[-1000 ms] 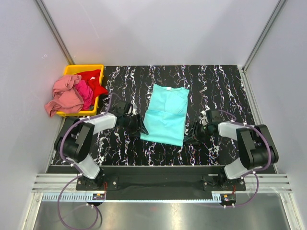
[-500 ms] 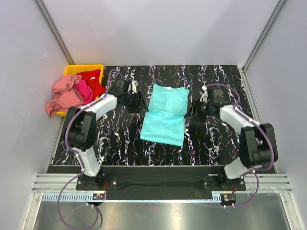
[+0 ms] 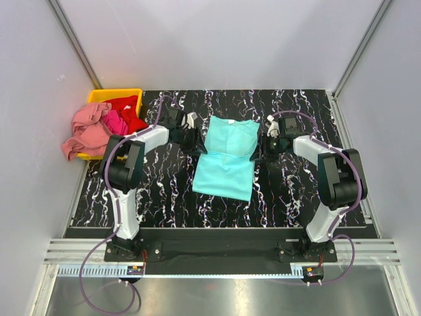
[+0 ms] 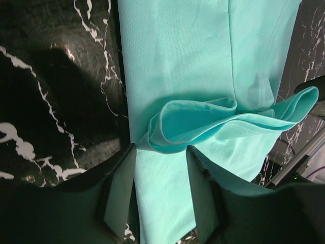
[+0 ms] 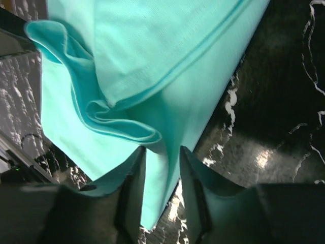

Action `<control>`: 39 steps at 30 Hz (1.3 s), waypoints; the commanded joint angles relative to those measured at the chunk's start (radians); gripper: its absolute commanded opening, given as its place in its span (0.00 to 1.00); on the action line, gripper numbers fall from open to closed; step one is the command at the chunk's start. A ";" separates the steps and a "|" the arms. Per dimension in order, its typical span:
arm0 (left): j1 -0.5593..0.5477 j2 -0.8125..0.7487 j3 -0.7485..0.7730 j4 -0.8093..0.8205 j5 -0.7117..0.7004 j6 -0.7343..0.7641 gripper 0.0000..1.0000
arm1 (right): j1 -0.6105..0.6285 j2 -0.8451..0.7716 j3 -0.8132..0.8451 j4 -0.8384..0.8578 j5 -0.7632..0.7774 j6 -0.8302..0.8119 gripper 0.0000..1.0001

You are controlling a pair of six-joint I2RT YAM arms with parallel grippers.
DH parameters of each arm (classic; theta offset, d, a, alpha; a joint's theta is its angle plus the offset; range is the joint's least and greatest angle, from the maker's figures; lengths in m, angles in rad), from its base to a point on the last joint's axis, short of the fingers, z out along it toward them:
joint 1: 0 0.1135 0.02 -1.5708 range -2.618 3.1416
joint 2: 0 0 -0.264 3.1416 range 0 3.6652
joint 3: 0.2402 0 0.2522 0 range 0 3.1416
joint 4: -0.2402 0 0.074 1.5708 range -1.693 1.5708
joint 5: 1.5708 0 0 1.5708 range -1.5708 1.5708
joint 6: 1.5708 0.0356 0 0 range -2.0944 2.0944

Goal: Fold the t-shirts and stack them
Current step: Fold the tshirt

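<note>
Straddling teal shirt (image 4: 177, 61) fold: L claw (image 4: 161, 152) (wrist cam).

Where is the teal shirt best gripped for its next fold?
Probably at both side edges of the teal shirt, where the raised ridge crosses it. The left gripper and right gripper each come in low from their own side; the ridge lifts the edge off the table.

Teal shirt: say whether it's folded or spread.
Partly folded. The shirt lies as a narrow strip, sides turned in, with a raised fold across its middle.
</note>
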 commanded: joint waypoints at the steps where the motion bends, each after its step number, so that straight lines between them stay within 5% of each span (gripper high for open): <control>1: 0.006 0.017 0.045 0.067 0.035 0.021 0.44 | 0.002 -0.010 -0.024 0.143 -0.063 -0.001 0.37; 6: 0.006 0.011 0.060 0.118 0.044 -0.008 0.28 | 0.000 0.019 -0.047 0.195 -0.062 0.018 0.20; 9: 0.006 0.011 0.076 0.126 0.039 -0.022 0.20 | 0.000 0.025 -0.054 0.217 -0.054 0.021 0.00; 15: 0.005 0.014 0.082 0.167 0.053 -0.039 0.08 | 0.000 -0.012 -0.110 0.289 -0.023 0.061 0.00; 20: 0.005 0.046 0.077 0.216 0.047 -0.068 0.16 | 0.002 -0.036 -0.181 0.397 0.020 0.139 0.00; 24: 0.006 0.039 0.065 0.241 0.015 -0.069 0.53 | 0.000 -0.021 -0.204 0.421 0.085 0.182 0.00; 25: 0.005 0.035 0.068 0.241 -0.002 -0.068 0.56 | -0.002 -0.020 -0.199 0.413 0.102 0.194 0.00; 39: 0.005 0.226 0.289 0.101 -0.093 -0.026 0.51 | -0.008 -0.021 -0.190 0.355 0.191 0.208 0.00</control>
